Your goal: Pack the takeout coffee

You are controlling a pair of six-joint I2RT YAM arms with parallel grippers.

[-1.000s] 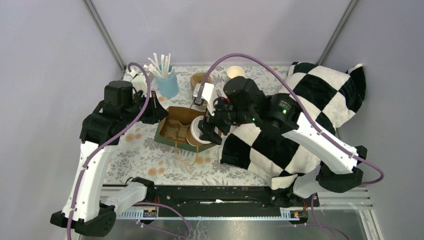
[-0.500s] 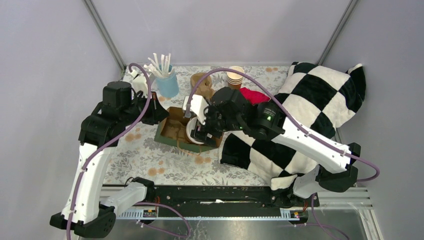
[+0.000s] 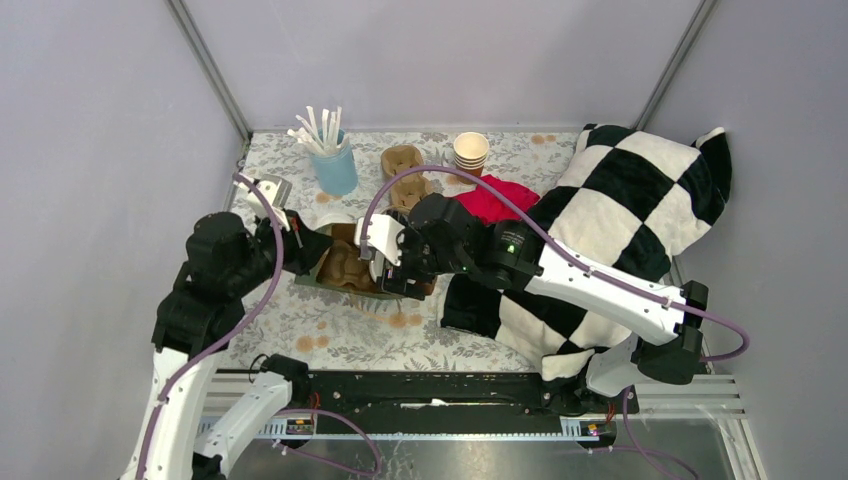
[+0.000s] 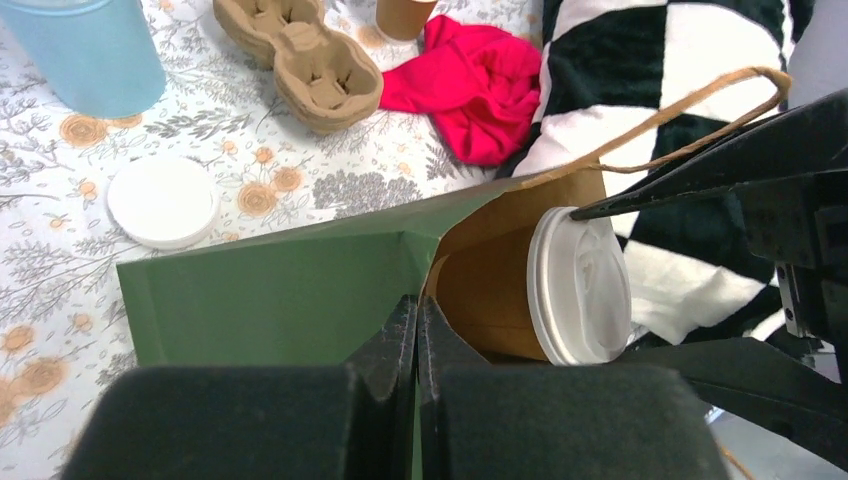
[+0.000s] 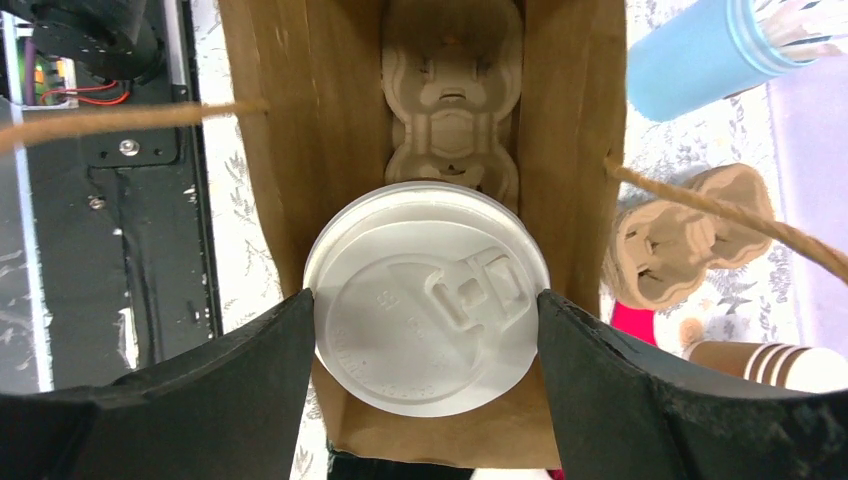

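Observation:
The takeout coffee (image 5: 425, 298), a brown paper cup with a white lid, sits between the fingers of my right gripper (image 5: 425, 302), which press on both sides of the lid. The cup is partway inside the mouth of a paper bag (image 5: 290, 120), green outside and brown inside. A moulded cup carrier (image 5: 452, 90) lies deeper in the bag. In the left wrist view the coffee (image 4: 575, 285) lies tilted in the bag's opening. My left gripper (image 4: 417, 320) is shut on the bag's (image 4: 280, 290) rim. From above, the right gripper (image 3: 395, 275) covers the cup.
A blue cup of straws (image 3: 335, 165), a second cup carrier (image 3: 403, 172), a stack of lidless cups (image 3: 471, 152) and a red cloth (image 3: 495, 197) stand behind the bag. A loose white lid (image 4: 162, 200) lies on the floral cloth. A checkered pillow (image 3: 620, 230) fills the right.
My right arm has moved left and down, carrying the coffee into the bag's mouth and uncovering the red cloth. My left arm has shifted nearer with the bag's rim in its grip.

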